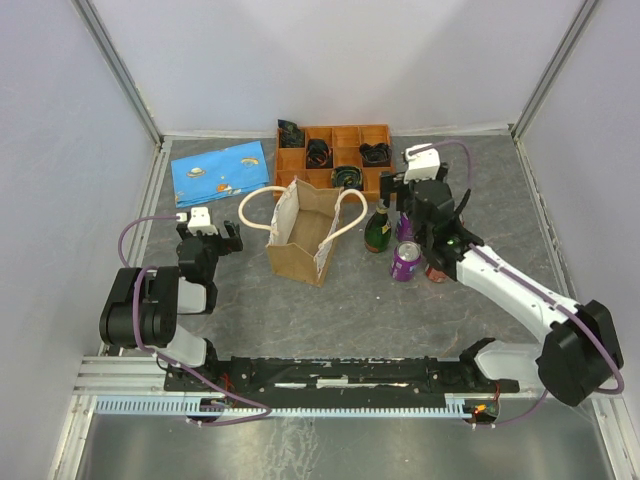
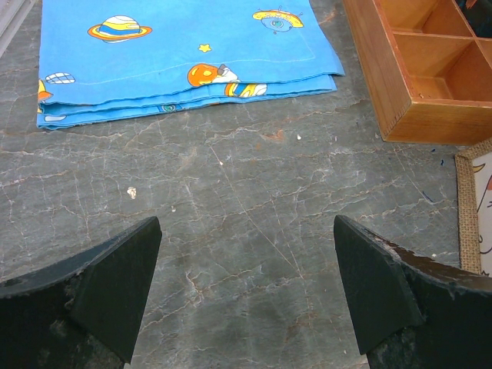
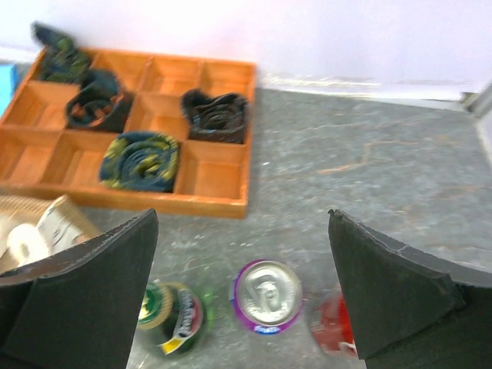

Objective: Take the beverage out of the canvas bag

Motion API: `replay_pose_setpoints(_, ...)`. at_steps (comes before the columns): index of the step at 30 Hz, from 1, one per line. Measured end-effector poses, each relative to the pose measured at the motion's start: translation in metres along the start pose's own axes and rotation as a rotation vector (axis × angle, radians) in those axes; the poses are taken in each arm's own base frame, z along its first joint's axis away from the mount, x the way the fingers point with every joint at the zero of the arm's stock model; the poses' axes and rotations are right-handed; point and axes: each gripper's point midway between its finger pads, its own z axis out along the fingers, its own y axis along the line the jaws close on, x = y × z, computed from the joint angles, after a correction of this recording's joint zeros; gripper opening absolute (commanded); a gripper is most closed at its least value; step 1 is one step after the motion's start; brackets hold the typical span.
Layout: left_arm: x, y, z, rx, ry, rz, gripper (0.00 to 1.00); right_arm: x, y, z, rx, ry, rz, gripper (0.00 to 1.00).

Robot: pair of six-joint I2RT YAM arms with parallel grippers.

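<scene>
**Drinks beside the bag, both grippers empty**

From above: canvas bag upright near the middle of the table, mouth open, two cream rope handles drooping to either side. Just right of it, outside the bag, a green bottle, then a purple can and a red can, the last one half hidden under the right arm. Orange compartment tray behind the bag, blue printed cloth at the back left. Left gripper left of the bag and apart from it; right gripper above the drinks.

Left wrist: left gripper spread wide, only bare table between the fingers. Folded cloth ahead, tray corner at upper right, a strip of the bag at the right edge.

Right wrist: right gripper spread wide and holding nothing. Below it, standing on the table, the bottle, the purple can and the red can in a row. Bag rim with rope at far left, tray beyond, dark coiled items in some compartments.
</scene>
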Motion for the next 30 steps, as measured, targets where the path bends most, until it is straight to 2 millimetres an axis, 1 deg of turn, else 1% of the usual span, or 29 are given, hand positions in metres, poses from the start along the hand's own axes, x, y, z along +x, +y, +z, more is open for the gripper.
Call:
replay_pose_setpoints(2, 0.0, 0.0, 0.0, 0.0, 0.0, 0.0, 0.99, -0.011, -0.021, -0.002, 0.071, -0.021, 0.007, 0.99)
replay_pose_setpoints(5, 0.0, 0.0, 0.0, 0.0, 0.0, 0.0, 0.99, -0.019, -0.061, -0.006, 0.194, -0.035, 0.029, 0.99)
replay_pose_setpoints(8, 0.0, 0.0, 0.0, 0.0, 0.0, 0.0, 0.99, -0.022, -0.113, -0.014, 0.343, -0.036, 0.067, 0.99)
replay_pose_setpoints(11, 0.0, 0.0, 0.0, 0.0, 0.0, 0.0, 0.99, -0.021, -0.169, -0.028, 0.494, -0.034, 0.131, 0.99)
replay_pose_setpoints(14, 0.0, 0.0, 0.0, 0.0, 0.0, 0.0, 0.99, -0.014, -0.231, -0.046, 0.643, -0.036, 0.221, 0.99)
replay_pose_setpoints(17, 0.0, 0.0, 0.0, 0.0, 0.0, 0.0, 0.99, 0.001, -0.282, -0.064, 0.753, -0.02, 0.301, 0.99)
replay_pose_setpoints(18, 0.0, 0.0, 0.0, 0.0, 0.0, 0.0, 0.99, 0.008, -0.298, -0.07, 0.782, -0.008, 0.331, 0.99)
replay_pose_setpoints(20, 0.0, 0.0, 0.0, 0.0, 0.0, 0.0, 0.99, 0.025, -0.32, -0.078, 0.819, 0.03, 0.37, 0.99)
replay_pose_setpoints(22, 0.0, 0.0, 0.0, 0.0, 0.0, 0.0, 0.99, 0.046, -0.331, -0.078, 0.83, 0.103, 0.399, 0.99)
replay_pose_setpoints(23, 0.0, 0.0, 0.0, 0.0, 0.0, 0.0, 0.99, 0.057, -0.331, -0.074, 0.818, 0.148, 0.408, 0.99)
replay_pose_setpoints(26, 0.0, 0.0, 0.0, 0.0, 0.0, 0.0, 0.99, 0.083, -0.321, -0.063, 0.761, 0.251, 0.431, 0.99)
replay_pose_setpoints(28, 0.0, 0.0, 0.0, 0.0, 0.0, 0.0, 0.99, 0.093, -0.314, -0.062, 0.733, 0.286, 0.446, 0.99)
replay_pose_setpoints(30, 0.0, 0.0, 0.0, 0.0, 0.0, 0.0, 0.99, 0.097, -0.311, -0.064, 0.733, 0.288, 0.454, 0.99)
